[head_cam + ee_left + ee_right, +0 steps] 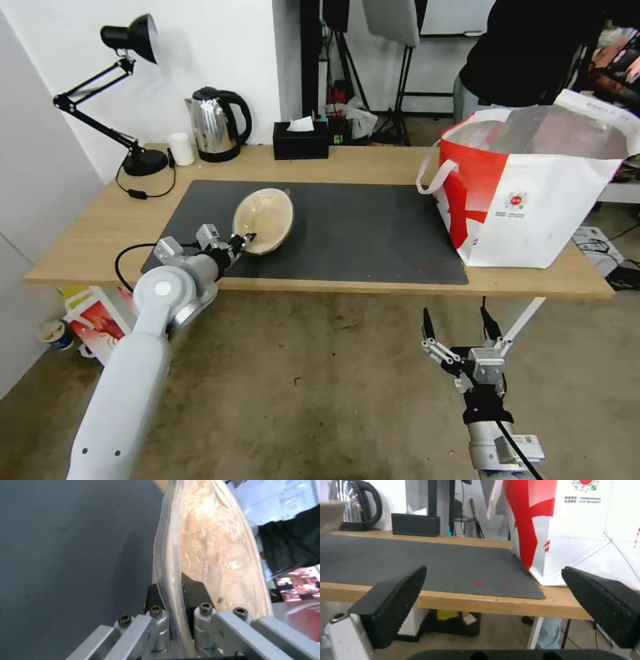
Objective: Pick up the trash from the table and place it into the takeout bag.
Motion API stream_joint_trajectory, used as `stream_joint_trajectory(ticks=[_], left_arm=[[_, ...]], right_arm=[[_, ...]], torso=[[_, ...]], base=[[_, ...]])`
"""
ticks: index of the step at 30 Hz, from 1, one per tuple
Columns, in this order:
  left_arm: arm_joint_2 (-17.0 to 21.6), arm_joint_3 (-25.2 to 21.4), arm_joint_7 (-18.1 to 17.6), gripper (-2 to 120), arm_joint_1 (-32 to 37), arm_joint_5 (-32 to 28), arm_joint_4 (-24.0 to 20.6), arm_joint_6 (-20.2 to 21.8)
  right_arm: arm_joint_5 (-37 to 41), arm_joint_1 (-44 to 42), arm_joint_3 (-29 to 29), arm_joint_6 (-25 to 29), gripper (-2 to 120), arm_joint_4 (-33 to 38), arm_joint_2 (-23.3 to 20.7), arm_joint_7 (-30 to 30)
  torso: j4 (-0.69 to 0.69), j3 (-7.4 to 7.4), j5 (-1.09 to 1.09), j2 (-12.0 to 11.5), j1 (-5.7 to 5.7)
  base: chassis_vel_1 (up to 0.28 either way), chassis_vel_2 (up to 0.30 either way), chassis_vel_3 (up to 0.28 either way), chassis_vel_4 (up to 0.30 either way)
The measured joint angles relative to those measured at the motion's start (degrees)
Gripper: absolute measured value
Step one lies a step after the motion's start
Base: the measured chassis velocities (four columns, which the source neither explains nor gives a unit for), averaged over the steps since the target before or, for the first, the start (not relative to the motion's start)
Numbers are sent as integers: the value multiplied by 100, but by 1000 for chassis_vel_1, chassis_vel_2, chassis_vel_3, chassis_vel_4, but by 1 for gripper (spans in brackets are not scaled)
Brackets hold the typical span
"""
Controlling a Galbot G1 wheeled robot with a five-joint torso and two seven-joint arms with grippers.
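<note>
A shallow beige bowl (264, 220), the trash in view, is tilted up on its edge over the dark grey mat (360, 227) of the table (80, 233). My left gripper (245, 240) is shut on its near rim; in the left wrist view the black fingertips (193, 590) pinch the bowl (216, 542) and its clear film. The takeout bag (533, 187), red and white with loop handles, stands open at the table's right end. My right gripper (460, 327) hangs open below the table's front edge, empty, with the bag (586, 530) ahead of it.
A steel kettle (217, 125), a black tissue box (301, 140), a white cup (180, 148) and a black desk lamp (127, 93) line the table's back edge. A smaller red-and-white bag (97, 320) sits on the floor at the left. A person stands behind the takeout bag.
</note>
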Motion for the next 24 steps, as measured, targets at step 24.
stream_joint_trajectory(ticks=[24], left_arm=[[1910, 1416, 1265, 2, -2601, -608, 31, -816]], right_arm=[[0, 0, 0, 0, 100, 0, 0, 0]], torso=[[1, 0, 0, 0, -1]], base=[[0, 0, 0, 0]])
